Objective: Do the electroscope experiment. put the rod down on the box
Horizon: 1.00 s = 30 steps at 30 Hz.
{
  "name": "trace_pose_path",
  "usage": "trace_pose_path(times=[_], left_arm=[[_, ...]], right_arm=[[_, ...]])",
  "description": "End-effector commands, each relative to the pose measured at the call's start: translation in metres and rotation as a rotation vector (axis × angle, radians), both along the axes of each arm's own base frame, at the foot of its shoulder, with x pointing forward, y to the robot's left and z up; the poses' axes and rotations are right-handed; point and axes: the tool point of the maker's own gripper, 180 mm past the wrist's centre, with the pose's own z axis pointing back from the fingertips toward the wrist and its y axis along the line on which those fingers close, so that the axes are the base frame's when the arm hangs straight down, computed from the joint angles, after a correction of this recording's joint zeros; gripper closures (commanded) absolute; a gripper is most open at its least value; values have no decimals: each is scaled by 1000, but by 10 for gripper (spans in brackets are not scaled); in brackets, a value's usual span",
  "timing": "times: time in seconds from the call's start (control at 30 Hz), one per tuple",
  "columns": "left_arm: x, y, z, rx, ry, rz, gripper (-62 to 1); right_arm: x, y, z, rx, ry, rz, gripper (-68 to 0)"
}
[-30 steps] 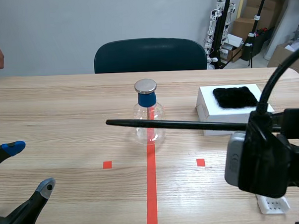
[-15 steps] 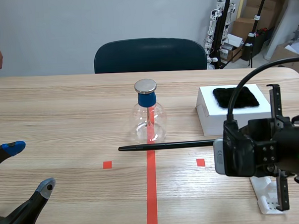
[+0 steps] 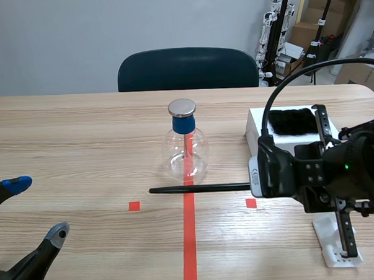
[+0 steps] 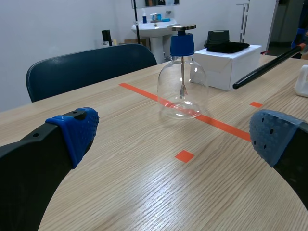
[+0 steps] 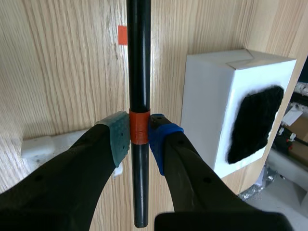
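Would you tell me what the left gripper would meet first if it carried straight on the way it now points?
Probably the flask, standing ahead of the open left gripper, slightly off its midline, with only table between. Depth is unclear, so it might just pass beside it.

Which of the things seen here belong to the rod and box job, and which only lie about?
Belong to the job: rod, shut in the right gripper; white box; glass flask; black cloth on the box.
Only lying about: chair; small white stand; cardboard boxes at the back.
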Motion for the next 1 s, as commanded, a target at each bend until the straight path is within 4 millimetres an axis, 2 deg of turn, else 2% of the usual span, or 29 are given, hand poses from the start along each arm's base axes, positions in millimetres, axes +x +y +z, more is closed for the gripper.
trace_pose_path(times=[0.0, 0.17, 0.47, 0.7, 0.97], left_arm=[[1, 3, 14, -33, -60, 3, -623], [1, 3, 14, -33, -60, 3, -623], [1, 3, 14, -33, -60, 3, -623], [1, 3, 14, -33, -60, 3, -623], [1, 3, 14, -33, -60, 3, -623]], right_arm=[[9, 0, 11, -4, -28, -18, -51], [3, -7, 1, -41, 48, -83, -51], [-6, 1, -17, -29, 162, -44, -51], [3, 2, -20, -4, 197, -58, -51], [-7, -3, -42, -52, 267, -44, -51]])
